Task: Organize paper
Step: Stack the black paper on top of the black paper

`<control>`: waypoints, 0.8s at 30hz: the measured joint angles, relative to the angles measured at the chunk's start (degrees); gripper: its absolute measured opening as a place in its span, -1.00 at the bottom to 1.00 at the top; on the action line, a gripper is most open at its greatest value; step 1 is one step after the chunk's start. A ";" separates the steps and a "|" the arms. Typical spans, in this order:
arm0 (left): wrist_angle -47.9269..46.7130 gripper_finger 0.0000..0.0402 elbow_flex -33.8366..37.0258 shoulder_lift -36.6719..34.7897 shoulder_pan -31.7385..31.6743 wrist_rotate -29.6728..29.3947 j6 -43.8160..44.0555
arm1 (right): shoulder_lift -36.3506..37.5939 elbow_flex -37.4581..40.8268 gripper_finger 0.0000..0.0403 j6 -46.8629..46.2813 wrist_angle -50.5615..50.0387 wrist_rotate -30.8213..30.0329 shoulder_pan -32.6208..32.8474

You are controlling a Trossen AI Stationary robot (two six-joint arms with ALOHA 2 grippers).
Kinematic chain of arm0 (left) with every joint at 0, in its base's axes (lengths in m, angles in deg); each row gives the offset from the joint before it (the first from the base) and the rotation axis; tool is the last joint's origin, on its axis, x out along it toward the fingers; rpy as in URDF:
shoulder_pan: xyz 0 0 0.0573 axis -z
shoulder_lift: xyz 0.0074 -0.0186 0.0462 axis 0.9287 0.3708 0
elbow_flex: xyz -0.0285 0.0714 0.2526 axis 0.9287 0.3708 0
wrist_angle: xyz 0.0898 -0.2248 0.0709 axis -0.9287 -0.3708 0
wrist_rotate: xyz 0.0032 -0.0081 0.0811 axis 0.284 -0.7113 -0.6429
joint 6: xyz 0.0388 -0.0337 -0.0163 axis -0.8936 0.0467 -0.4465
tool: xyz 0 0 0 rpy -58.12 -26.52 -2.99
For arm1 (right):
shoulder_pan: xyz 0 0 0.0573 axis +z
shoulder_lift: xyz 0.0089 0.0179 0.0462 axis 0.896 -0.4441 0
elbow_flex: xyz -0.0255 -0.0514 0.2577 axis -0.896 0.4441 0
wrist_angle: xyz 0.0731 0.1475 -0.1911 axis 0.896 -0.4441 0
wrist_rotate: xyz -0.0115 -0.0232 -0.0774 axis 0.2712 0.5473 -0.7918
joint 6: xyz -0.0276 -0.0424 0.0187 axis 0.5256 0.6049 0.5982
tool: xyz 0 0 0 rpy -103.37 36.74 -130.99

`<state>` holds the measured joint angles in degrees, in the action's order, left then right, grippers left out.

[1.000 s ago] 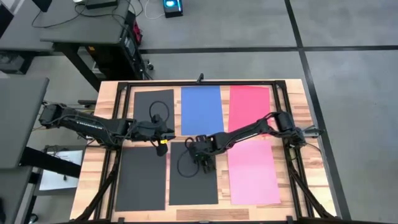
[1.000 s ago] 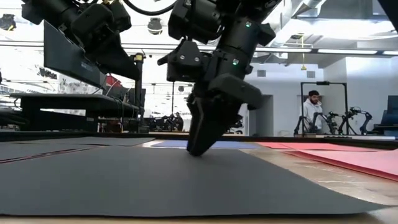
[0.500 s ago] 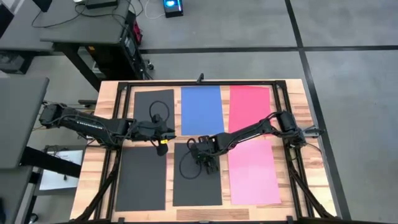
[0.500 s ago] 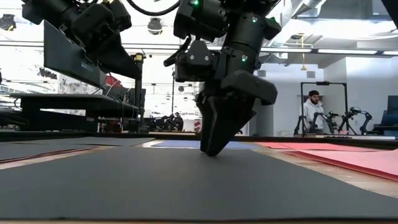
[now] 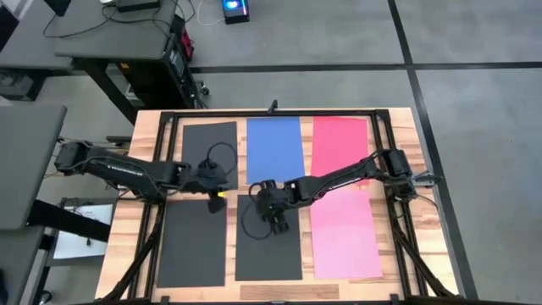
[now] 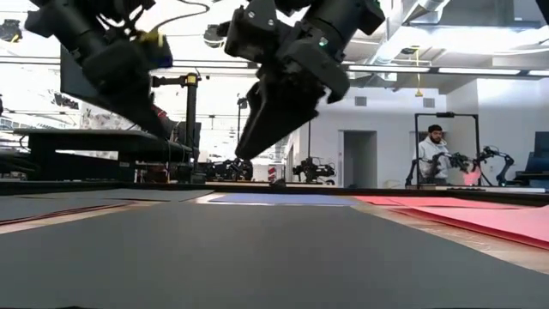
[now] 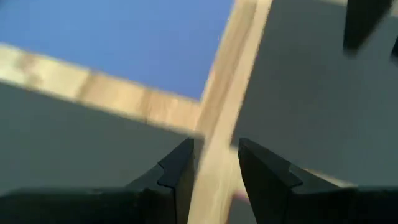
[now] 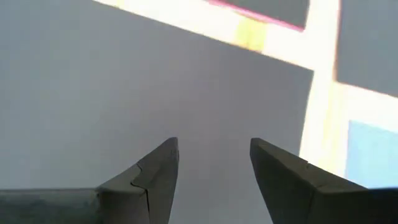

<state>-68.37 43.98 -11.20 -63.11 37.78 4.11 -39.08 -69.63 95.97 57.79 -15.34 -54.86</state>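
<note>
Six paper sheets lie flat on the wooden table in two rows. The far row is dark grey, blue and red. The near row is dark grey, dark grey and pink. My right gripper hangs open above the far end of the near middle dark sheet, clear of it. My left gripper is open and empty, tipped down over the bare wooden strip between the left and middle sheets.
A black metal frame runs around the table top. The arms cross the table from the left and right edges. Beyond the table stand benches, and a person is far off in the room.
My right gripper, its tips down on the near middle dark sheet, slid that sheet a little toward the table's right and near edges. It then rose clear of the sheet and tipped back. My left gripper sank a little and tipped further down.
</note>
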 joint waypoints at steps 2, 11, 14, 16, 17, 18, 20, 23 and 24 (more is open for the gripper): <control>-0.61 -0.46 -0.02 2.23 0.04 -0.09 0.06 | 0.00 0.00 -0.07 0.02 1.43 -0.30 -0.54; -9.03 -0.34 -3.89 12.76 -2.21 -0.13 -4.48 | 0.00 0.00 -0.07 0.11 2.44 -0.50 -1.45; -10.24 -0.21 -5.90 14.43 -3.81 0.39 -6.79 | 0.00 0.00 -0.07 0.11 2.44 -0.47 -1.45; -10.69 -0.09 -6.56 15.47 -5.50 1.04 -8.66 | 0.00 -0.02 -0.07 0.09 2.47 -0.45 -1.42; -11.21 -0.04 -6.68 16.07 -6.37 1.53 -9.47 | 0.00 -0.01 -0.07 -0.13 2.43 -0.45 -1.37; -11.80 0.02 -6.77 16.70 -7.25 2.03 -10.25 | 0.00 -0.01 -0.07 -0.36 2.42 -0.45 -1.31; -12.51 0.13 -6.84 17.93 -8.71 3.14 -11.75 | 0.00 -0.02 -0.07 -0.90 2.44 -0.43 -1.31; -12.89 0.26 -6.86 19.18 -9.78 5.00 -13.78 | 0.00 -0.02 -0.07 -1.36 2.36 -0.41 -1.31; -12.80 0.29 -6.86 19.30 -9.77 5.19 -14.36 | 0.00 -0.02 -0.07 -1.38 2.34 -0.39 -1.31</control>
<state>-81.17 37.12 8.10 -72.87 42.97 -10.25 -39.08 -69.65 94.59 60.13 -15.73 -56.17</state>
